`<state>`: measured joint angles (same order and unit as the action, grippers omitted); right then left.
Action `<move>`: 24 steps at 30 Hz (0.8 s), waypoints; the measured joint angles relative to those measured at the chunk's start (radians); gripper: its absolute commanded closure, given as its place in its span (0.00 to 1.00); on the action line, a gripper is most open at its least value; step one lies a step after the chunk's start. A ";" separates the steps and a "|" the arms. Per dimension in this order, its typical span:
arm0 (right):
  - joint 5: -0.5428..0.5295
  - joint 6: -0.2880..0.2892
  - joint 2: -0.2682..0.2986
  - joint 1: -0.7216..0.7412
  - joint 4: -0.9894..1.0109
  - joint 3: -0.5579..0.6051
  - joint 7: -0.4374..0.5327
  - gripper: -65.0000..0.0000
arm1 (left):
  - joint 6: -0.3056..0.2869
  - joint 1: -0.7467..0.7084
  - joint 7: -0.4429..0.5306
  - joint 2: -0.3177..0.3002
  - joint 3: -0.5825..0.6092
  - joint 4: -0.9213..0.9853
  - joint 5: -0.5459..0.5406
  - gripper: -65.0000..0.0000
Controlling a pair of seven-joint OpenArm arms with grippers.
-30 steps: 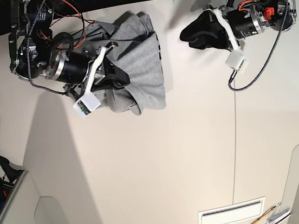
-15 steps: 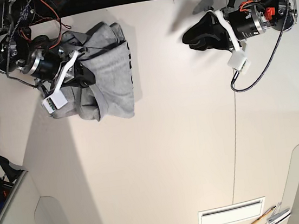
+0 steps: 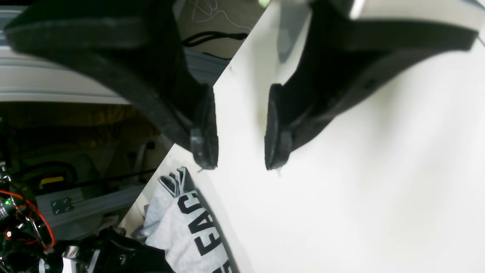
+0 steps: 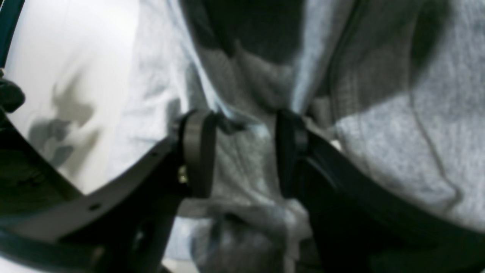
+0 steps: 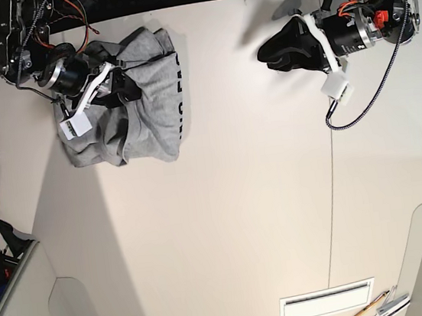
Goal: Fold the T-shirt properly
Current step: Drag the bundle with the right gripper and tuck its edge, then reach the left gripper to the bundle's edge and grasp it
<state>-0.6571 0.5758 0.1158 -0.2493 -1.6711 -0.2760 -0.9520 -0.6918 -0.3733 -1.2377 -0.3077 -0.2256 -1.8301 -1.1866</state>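
Note:
The T-shirt (image 5: pixel 147 112) lies as a folded heather-grey bundle at the table's far left, with black letters along its right edge. My right gripper (image 5: pixel 121 98) is down on its left part. In the right wrist view its fingers (image 4: pixel 197 151) stand apart, and rumpled grey T-shirt (image 4: pixel 398 151) cloth lies loose between and under them. My left gripper (image 5: pixel 267 52) hovers over bare table at the far right, well away from the shirt. Its jaws are open and empty in the left wrist view (image 3: pixel 238 159), where the lettered T-shirt (image 3: pixel 182 227) shows at lower left.
The shirt lies close to the table's back edge (image 5: pixel 200 5) and left edge (image 5: pixel 51 170). A white slotted plate (image 5: pixel 327 301) and some pens (image 5: pixel 375 306) sit near the front right. A seam (image 5: pixel 330 189) runs down the tabletop.
The right arm has dragged the folded shirt left, towards the back left corner, and its jaws have gone from shut to open. The left arm has not moved.

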 measured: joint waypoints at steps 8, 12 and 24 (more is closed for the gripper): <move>-0.034 -0.002 0.000 -0.003 -0.188 -0.010 -0.044 0.59 | 0.000 0.006 0.012 0.000 0.000 -0.012 -0.010 0.67; -0.037 0.000 0.000 -0.003 -0.270 -0.056 -0.058 0.59 | 0.002 0.020 0.016 0.000 0.000 -0.120 -0.015 0.74; -0.087 0.000 -0.008 -0.003 -0.295 -0.433 -0.101 1.00 | 0.000 0.163 0.194 0.014 0.232 -0.198 0.325 0.96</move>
<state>-0.7441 0.5762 0.1074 -0.2520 -1.9663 -0.7086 -1.0534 -0.6922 -0.2108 -1.0439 -0.2935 0.0063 -2.0285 -0.8612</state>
